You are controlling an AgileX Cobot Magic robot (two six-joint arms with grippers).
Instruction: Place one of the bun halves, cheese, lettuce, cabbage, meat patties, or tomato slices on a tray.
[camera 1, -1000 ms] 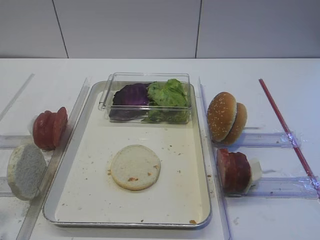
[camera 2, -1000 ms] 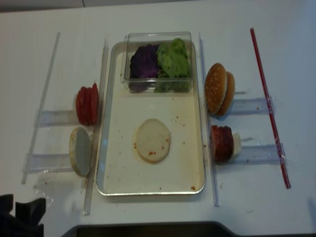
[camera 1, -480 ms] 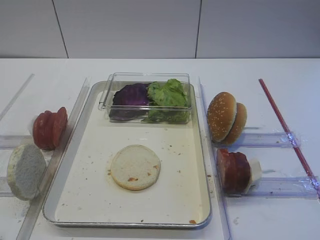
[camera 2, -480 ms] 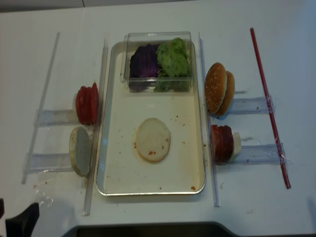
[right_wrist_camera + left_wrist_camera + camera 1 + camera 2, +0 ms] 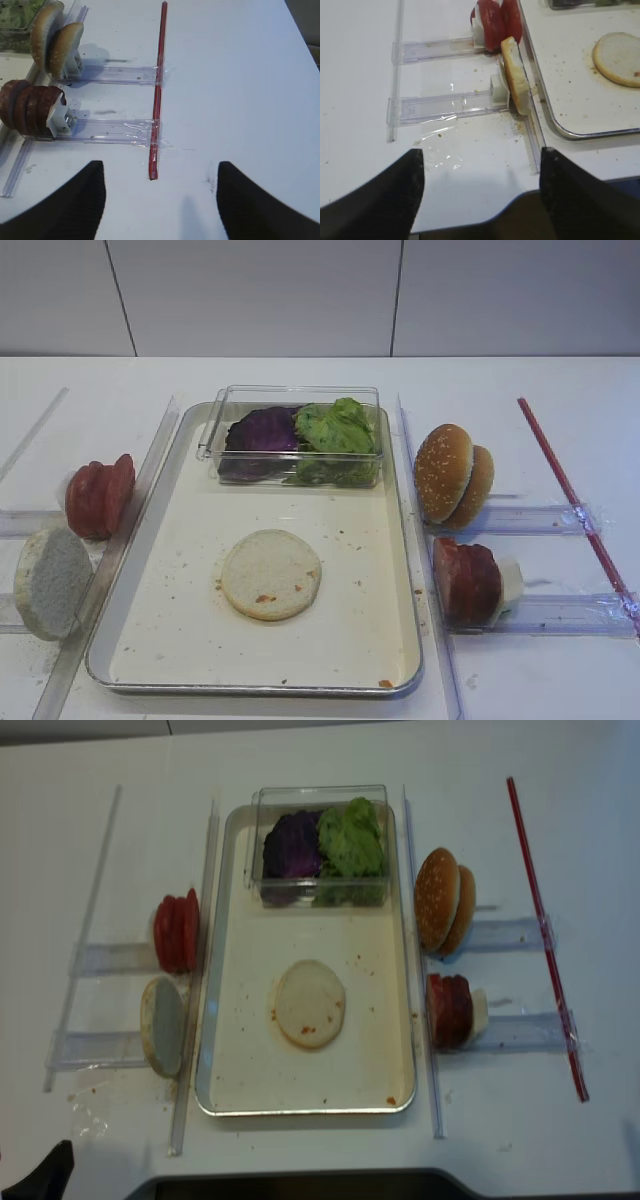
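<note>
Front high view: a flat round pale bun half (image 5: 271, 574) lies centre of the large silver metal tray (image 5: 160, 640); no arm appears.

Right wrist view: the right gripper (image 5: 160, 197) gapes wide and empty at bottom; dark red-brown meat patties (image 5: 27, 107) stand on edge at far left.

Left wrist view: the left gripper (image 5: 480, 192), wide and empty, sits at bottom; another bun half (image 5: 516, 82) stands on edge above centre, its broad face turned sideways, likely nearest.

Overhead view: tomato slices (image 5: 177, 932) sit left of the tray.
</note>
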